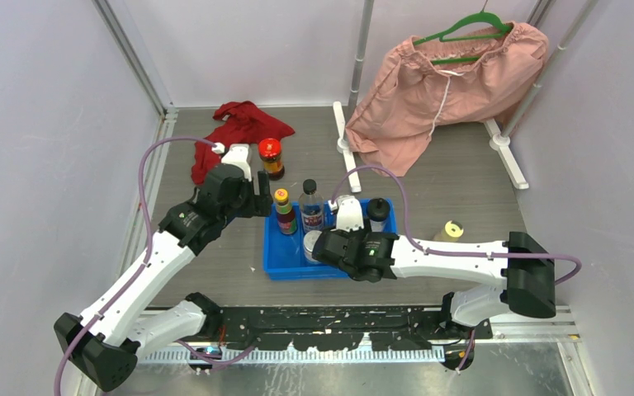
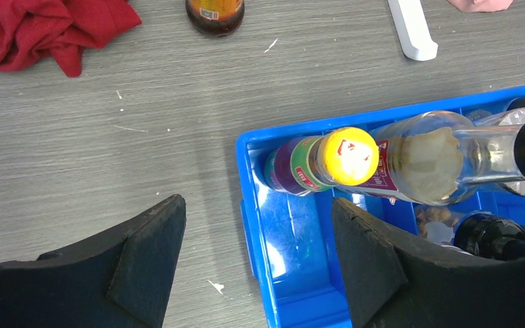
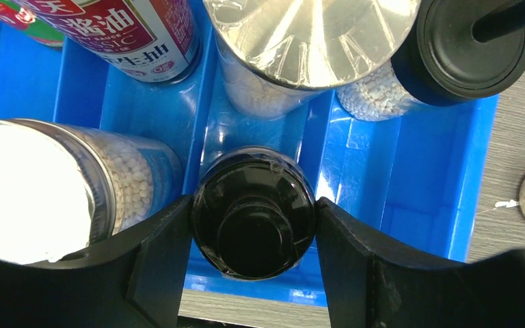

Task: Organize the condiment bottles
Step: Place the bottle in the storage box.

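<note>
Bottles are being kept mostly inside the blue tray (image 1: 274,262), which is lying on the grey table (image 1: 462,181) just ahead of the arm bases.

Right gripper (image 3: 253,220): it is being held low over the tray's near row. Its fingers (image 3: 160,260) are being pressed against both sides of a dark black-capped bottle (image 3: 254,225), which is being kept upright in a near compartment. A jar of white pellets (image 3: 55,184) is being seen just to the left of that bottle. Beyond it, a red-labelled sauce bottle (image 3: 133,34), a foil-wrapped silver-lidded jar (image 3: 307,34) and a black-lidded jar (image 3: 465,48) are being seen in the far row.

Left gripper (image 2: 258,236): its fingers (image 2: 147,253) are being held spread wide with nothing between them. One finger is being held over bare table and the other over the tray, so the tray's left wall is being straddled. A yellow-capped bottle (image 2: 345,156) is being seen just beyond the gap, in the tray's far left corner, close to the sauce bottle.

Outside the tray: a beige bottle (image 1: 450,231) is being left on the table near the tray's right wall. A red-capped jar (image 1: 271,157) is being left well beyond the tray, beside a red cloth (image 1: 235,132). Pink shorts (image 1: 446,91) are being hung on a green hanger (image 1: 470,29) at the back right.
</note>
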